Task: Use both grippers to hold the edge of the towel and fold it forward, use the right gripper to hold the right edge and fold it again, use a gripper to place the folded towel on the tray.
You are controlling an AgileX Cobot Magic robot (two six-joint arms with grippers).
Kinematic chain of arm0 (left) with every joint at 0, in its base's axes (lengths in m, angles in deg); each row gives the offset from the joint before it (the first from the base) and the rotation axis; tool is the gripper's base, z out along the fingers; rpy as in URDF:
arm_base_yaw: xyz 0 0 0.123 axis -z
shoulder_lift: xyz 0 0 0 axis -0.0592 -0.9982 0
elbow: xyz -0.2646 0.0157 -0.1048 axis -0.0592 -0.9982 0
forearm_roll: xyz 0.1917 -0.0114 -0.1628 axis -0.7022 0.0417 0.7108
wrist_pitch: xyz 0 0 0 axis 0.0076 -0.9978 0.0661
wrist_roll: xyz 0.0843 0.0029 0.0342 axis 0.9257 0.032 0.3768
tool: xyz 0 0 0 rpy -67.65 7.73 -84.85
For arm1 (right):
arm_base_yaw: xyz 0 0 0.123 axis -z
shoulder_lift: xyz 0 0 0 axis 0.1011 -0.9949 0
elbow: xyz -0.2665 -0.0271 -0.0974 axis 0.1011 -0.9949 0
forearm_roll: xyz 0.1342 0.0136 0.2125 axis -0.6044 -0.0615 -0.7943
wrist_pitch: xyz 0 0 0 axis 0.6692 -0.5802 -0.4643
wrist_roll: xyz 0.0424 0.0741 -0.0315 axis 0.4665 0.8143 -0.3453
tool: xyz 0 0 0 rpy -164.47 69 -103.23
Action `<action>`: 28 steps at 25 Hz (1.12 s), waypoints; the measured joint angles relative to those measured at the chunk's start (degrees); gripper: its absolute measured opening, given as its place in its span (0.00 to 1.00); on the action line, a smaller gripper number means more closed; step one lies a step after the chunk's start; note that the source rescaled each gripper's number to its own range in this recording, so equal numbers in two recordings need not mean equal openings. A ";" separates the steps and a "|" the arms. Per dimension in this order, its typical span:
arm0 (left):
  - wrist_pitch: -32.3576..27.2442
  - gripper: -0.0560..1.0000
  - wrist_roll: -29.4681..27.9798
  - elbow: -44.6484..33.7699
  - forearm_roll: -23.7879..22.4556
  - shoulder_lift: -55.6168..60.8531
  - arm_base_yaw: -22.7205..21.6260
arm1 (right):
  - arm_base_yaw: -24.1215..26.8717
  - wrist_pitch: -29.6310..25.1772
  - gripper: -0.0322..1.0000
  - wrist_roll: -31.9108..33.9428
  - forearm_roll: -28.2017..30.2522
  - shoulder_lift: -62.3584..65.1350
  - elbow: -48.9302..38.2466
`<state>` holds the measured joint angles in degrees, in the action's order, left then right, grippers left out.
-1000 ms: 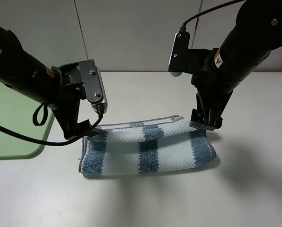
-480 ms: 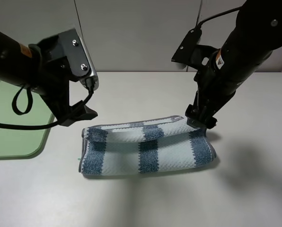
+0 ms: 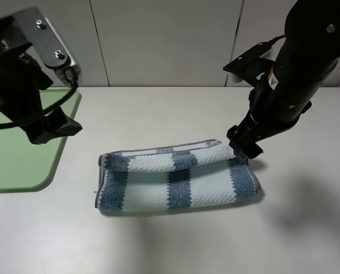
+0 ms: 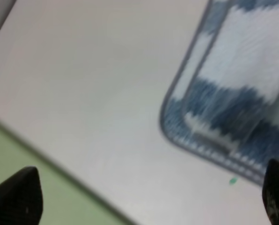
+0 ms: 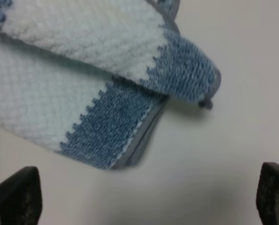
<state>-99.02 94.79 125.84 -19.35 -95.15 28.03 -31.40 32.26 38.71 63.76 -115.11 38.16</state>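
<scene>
I see the towel (image 3: 178,181) lying folded once on the counter (image 3: 170,245), near the tray (image 3: 16,165) on its right side and not touching it — stripes running front to back, the upper layer covering only the rear part, grey binding showing along the rear and left rim. My left pincer (image 3: 55,127) hangs raised above the tray's right rim, well apart from the cloth; its wrist view shows the two fingers (image 4: 15,197) spread wide with nothing between them. My right pincer (image 3: 245,145) hangs raised by the towel's right rear corner — it does not touch the cloth. Its own fingers are likewise spread wide and empty, with the blue-grey right edge (image 5: 130,136) below them.
</scene>
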 joint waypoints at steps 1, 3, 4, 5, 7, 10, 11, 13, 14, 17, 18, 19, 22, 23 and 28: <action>-1.11 0.93 -2.20 0.00 -2.07 1.00 0.00 | 0.00 -0.08 1.00 1.05 -0.46 0.00 0.00; -2.82 0.93 -6.28 0.00 -4.49 3.00 0.00 | 0.00 -0.08 1.00 2.94 -1.54 0.00 0.00; -3.61 0.93 -7.79 0.00 -5.21 3.86 0.00 | 0.00 -0.02 1.00 3.87 -2.07 0.00 0.00; -4.52 0.93 -8.89 0.00 -5.60 4.79 0.00 | 0.00 0.04 1.00 5.11 -2.73 0.00 0.00; -6.34 0.93 -11.31 0.00 -5.85 6.55 0.00 | 0.00 0.59 1.00 7.57 -3.87 0.00 0.00; -9.52 0.93 -14.80 0.00 -6.12 8.61 0.00 | 0.00 1.93 1.00 10.80 -5.83 0.00 0.00; -10.60 0.93 -16.23 0.00 -6.28 9.14 0.00 | 0.00 2.57 1.00 11.70 -6.59 0.00 0.00; -12.81 0.93 -18.98 0.00 -6.92 10.37 0.00 | 0.00 3.85 1.00 13.99 -8.27 0.00 0.00; -13.74 0.93 -20.44 0.00 -7.21 10.98 0.00 | 0.00 4.57 1.00 15.00 -8.91 0.00 0.00; -17.09 0.93 -24.97 0.00 -8.48 13.11 0.00 | 0.00 6.87 1.00 17.38 -9.72 0.00 0.00; -18.27 0.93 -26.29 0.00 -8.96 13.82 0.00 | 0.00 7.51 1.00 18.00 -9.76 0.00 0.00; -19.31 0.93 -27.23 0.00 -9.55 14.77 0.00 | 0.00 8.01 1.00 18.69 -9.76 -0.06 0.00; -21.80 0.93 -29.79 0.00 -10.65 17.89 0.00 | 0.00 8.82 1.00 20.00 -9.76 -1.28 -0.11; -22.43 0.93 -30.14 0.00 -10.90 19.13 0.00 | 0.00 9.00 1.00 20.11 -9.76 -2.25 -0.31; -24.46 0.93 -32.02 0.00 -11.30 25.37 0.00 | 0.00 11.07 1.00 20.22 -9.71 -7.89 -0.69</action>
<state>-123.48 62.77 125.84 -30.65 -69.77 28.03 -31.40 43.33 58.93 54.04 -123.00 37.47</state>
